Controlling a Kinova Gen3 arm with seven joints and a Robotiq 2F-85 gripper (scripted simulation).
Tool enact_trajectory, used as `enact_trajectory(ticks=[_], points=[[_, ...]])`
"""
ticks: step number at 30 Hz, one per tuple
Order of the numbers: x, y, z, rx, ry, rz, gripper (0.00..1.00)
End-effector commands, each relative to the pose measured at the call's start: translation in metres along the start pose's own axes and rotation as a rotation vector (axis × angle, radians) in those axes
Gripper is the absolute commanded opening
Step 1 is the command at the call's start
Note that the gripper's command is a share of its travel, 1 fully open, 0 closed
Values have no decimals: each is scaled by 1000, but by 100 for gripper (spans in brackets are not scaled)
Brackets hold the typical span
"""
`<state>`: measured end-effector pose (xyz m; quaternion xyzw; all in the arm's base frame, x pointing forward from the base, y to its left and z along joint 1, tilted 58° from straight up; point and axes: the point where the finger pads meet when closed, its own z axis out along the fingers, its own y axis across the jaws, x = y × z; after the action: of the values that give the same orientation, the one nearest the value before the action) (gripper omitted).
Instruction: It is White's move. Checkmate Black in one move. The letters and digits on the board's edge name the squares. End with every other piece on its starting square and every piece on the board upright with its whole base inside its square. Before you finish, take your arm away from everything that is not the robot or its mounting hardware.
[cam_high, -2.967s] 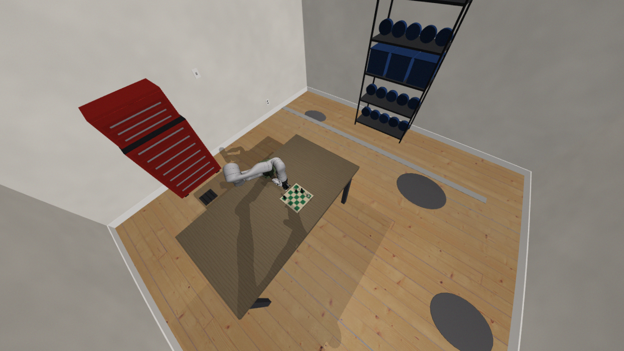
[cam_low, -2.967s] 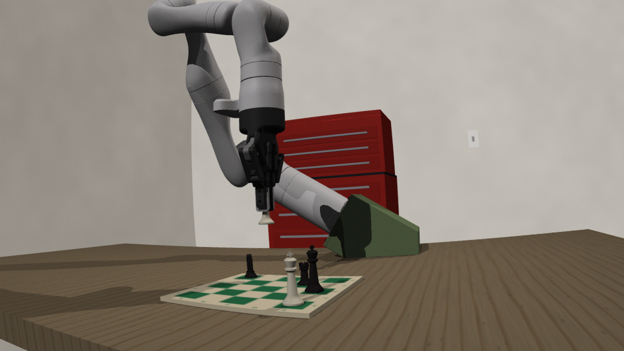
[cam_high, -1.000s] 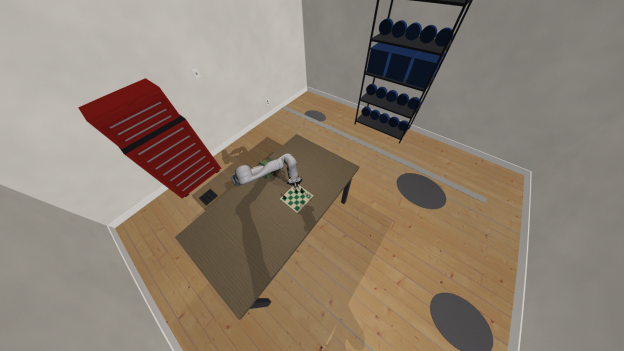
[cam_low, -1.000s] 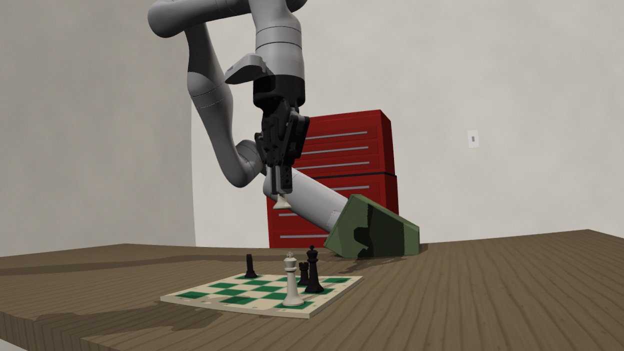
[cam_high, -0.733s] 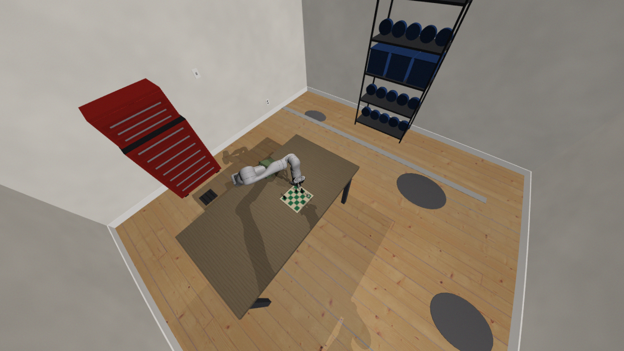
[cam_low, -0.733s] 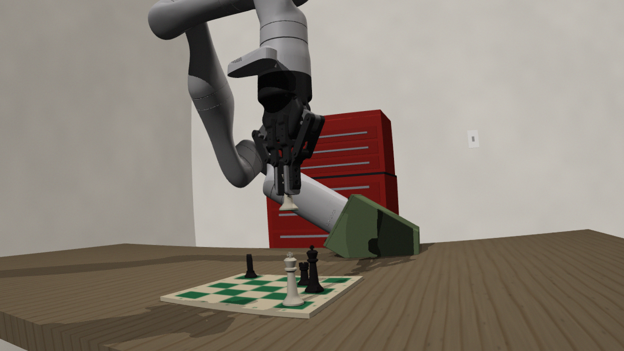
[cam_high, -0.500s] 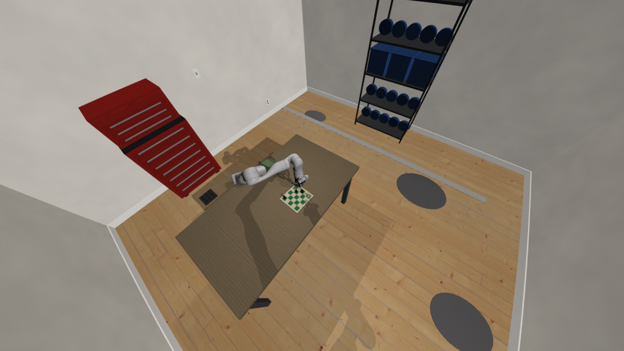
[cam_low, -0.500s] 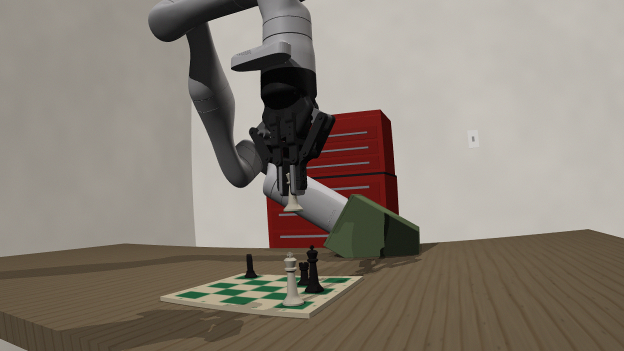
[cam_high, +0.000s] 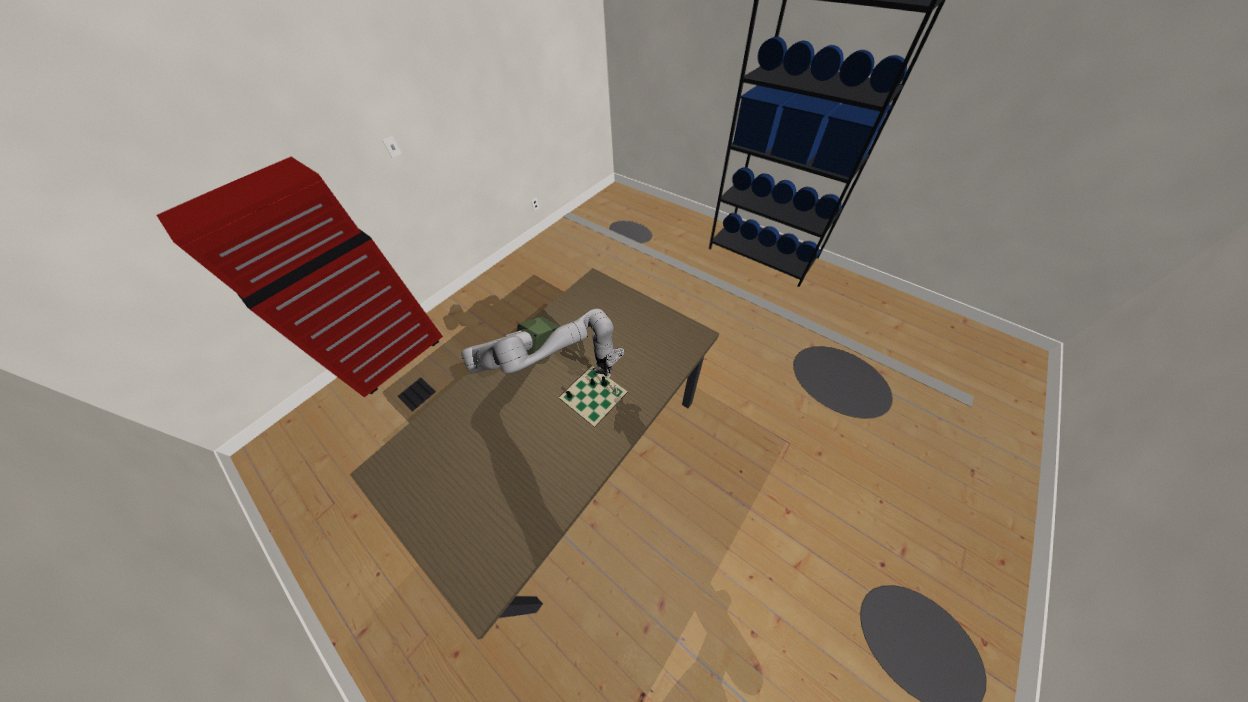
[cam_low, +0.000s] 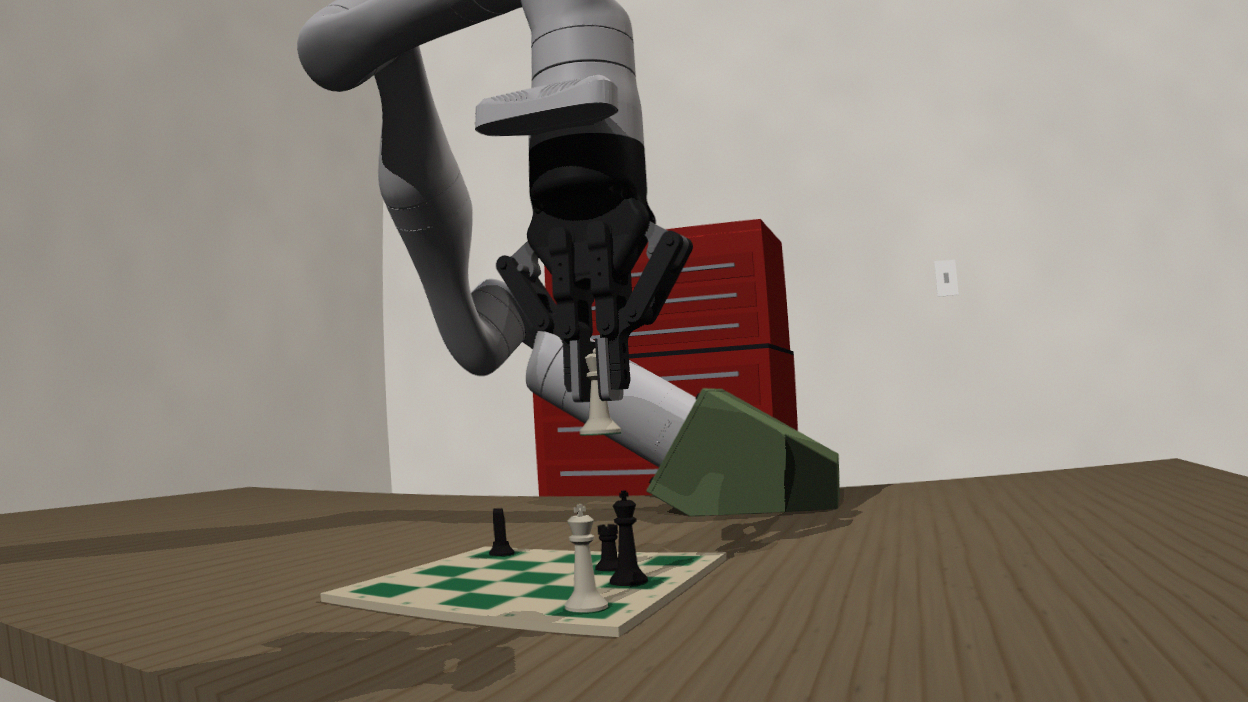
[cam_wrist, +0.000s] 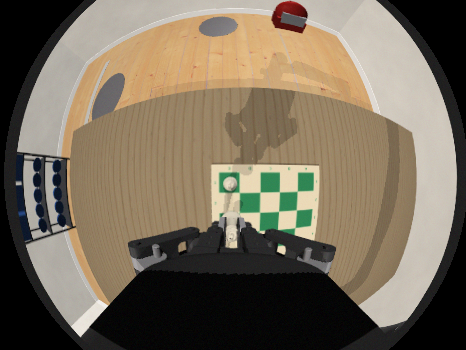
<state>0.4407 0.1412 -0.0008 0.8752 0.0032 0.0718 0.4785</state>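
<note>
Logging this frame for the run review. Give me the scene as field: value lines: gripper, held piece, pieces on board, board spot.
gripper: gripper shut on white piece, pointing down
held piece: white piece, upright, held near its top, in the air above the board
pieces on board: white king; three black pieces, tallest, short one beside it, one apart at far edge
board: chessboard, green and cream, on wooden table
</note>
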Motion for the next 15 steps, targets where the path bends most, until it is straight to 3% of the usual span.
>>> enact_trajectory(ticks=[1, 15], points=[[1, -2, 2, 0, -4, -12, 0], [2, -3, 2, 0, -5, -30, 0]])
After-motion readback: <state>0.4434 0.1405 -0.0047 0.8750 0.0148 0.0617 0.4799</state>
